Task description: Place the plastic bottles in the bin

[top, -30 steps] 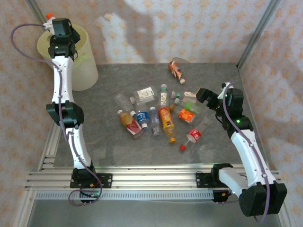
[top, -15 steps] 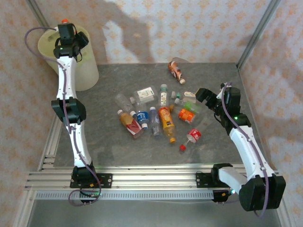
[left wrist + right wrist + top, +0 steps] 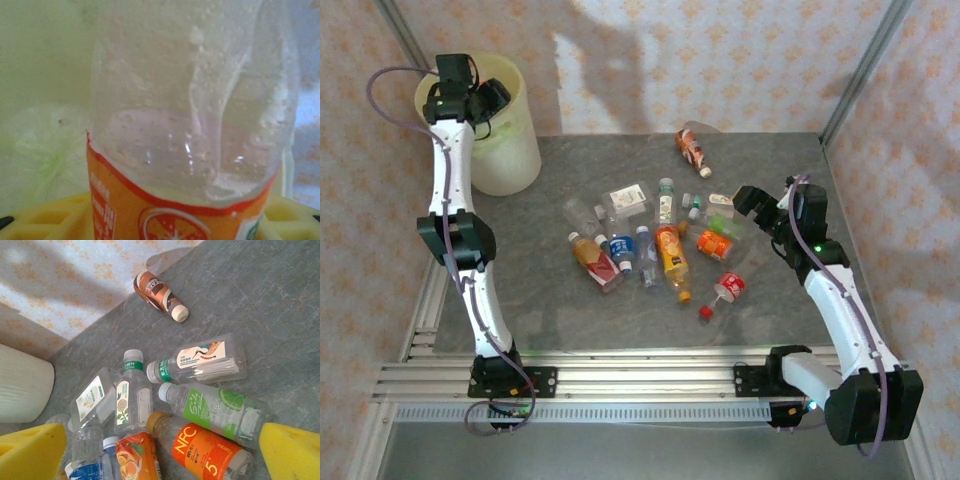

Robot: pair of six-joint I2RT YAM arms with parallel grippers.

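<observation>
On the grey table (image 3: 570,320), a cream bin (image 3: 515,150) stands far left. At its mouth the left gripper (image 3: 480,98) clamps a clear, orange-labelled bottle (image 3: 190,125). Loose bottles (image 3: 660,245) litter mid-table beside the wide-open, empty right gripper (image 3: 160,455).

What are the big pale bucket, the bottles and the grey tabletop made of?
Bucket: likely plastic, with a matte cream moulded wall. Orange-labelled bottle: thin clear glossy plastic, dented and see-through. Tabletop: dull grey with marble veins, perhaps laminate or stone.
</observation>
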